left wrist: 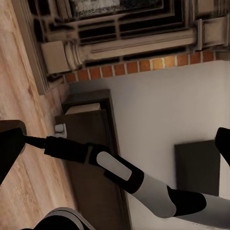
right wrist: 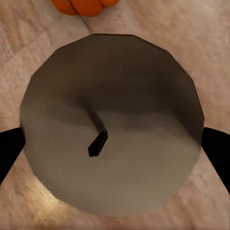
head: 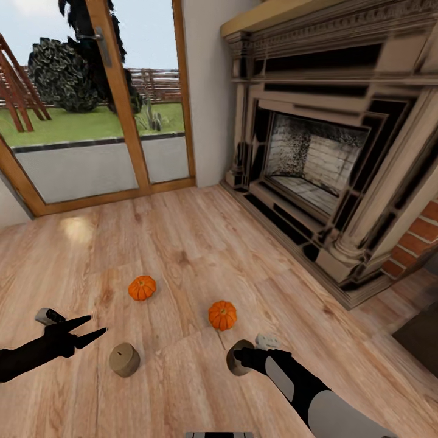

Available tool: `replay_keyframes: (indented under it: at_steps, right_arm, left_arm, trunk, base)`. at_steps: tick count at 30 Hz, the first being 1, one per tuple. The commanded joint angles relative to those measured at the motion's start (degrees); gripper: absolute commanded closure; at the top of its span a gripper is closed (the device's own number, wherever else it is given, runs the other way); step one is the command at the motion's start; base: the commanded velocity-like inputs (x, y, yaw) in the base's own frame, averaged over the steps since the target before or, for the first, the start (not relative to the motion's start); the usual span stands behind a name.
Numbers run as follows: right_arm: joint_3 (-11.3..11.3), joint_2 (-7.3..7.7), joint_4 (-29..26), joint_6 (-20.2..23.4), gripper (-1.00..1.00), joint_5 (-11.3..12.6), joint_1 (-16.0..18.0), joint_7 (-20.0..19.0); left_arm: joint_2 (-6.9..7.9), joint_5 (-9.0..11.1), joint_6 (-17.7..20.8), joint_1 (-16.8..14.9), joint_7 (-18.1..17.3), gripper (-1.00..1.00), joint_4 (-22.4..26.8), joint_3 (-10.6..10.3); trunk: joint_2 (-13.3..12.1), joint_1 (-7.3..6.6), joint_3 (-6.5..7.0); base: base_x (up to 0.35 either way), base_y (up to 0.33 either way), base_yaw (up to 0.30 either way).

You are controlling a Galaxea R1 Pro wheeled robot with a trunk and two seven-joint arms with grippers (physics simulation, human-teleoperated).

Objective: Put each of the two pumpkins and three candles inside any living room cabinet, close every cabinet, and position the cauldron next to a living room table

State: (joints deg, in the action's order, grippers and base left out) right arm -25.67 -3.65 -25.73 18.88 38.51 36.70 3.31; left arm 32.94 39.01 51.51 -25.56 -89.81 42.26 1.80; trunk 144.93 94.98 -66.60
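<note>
Where floor [head: 201, 243] fronts fireplace [head: 316, 158]: two pumpkins [head: 142, 288] [head: 222, 314], two candles [head: 125, 359] [right wrist: 112, 127]; right gripper [head: 238, 359] grips second candle; left gripper [head: 91, 326] open, empty.

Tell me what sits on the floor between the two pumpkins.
Nothing: in the head view, only bare wood floor separates the left pumpkin from the right pumpkin.

It was a home living room: an ornate fireplace [head: 316, 158], plank wood floor [head: 182, 243], glazed garden door [head: 91, 103].

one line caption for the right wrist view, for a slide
Right claw gripping a round candle above the wood floor, a pumpkin just beyond.
</note>
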Motion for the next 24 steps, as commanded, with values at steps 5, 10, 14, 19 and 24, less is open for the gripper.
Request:
replay_keyframes:
  at_steps: [5,10,14,19,24]
  right_arm:
    - [-0.3,0.04,-0.1,0.1,1.00,0.5,0.0,0.4]
    - [-0.4,0.04,-0.1,0.1,1.00,0.5,0.0,0.5]
    - [-0.4,0.04,-0.1,0.1,1.00,0.5,0.0,0.4]
    - [-0.3,0.04,-0.2,0.2,1.00,0.5,0.0,0.3]
    - [-0.3,0.11,-0.2,0.2,1.00,0.5,0.0,0.3]
  left_arm:
    - [0.01,0.0,0.6,0.0,-0.2,-1.00,0.0,0.0]
    - [0.01,0.1,0.6,0.0,-0.2,-1.00,0.0,0.0]
    - [0.01,0.1,0.6,0.0,-0.2,-1.00,0.0,0.0]
    - [0.01,0.1,0.6,0.0,-0.2,-1.00,0.0,0.0]
    - [0.01,0.1,0.6,0.0,-0.2,-1.00,0.0,0.0]
  trunk:
    - [0.0,-0.01,-0.05]
    - [0.0,-0.01,-0.05]
    - [0.0,-0.01,-0.05]
    - [0.0,-0.01,-0.05]
    - [0.0,-0.01,-0.05]
  base:
    - [0.172,0.113,0.261]
    - [0.054,0.053,0.269]
    - [0.007,0.007,0.270]
    - [0.001,0.001,0.206]
    - [0.000,0.000,0.176]
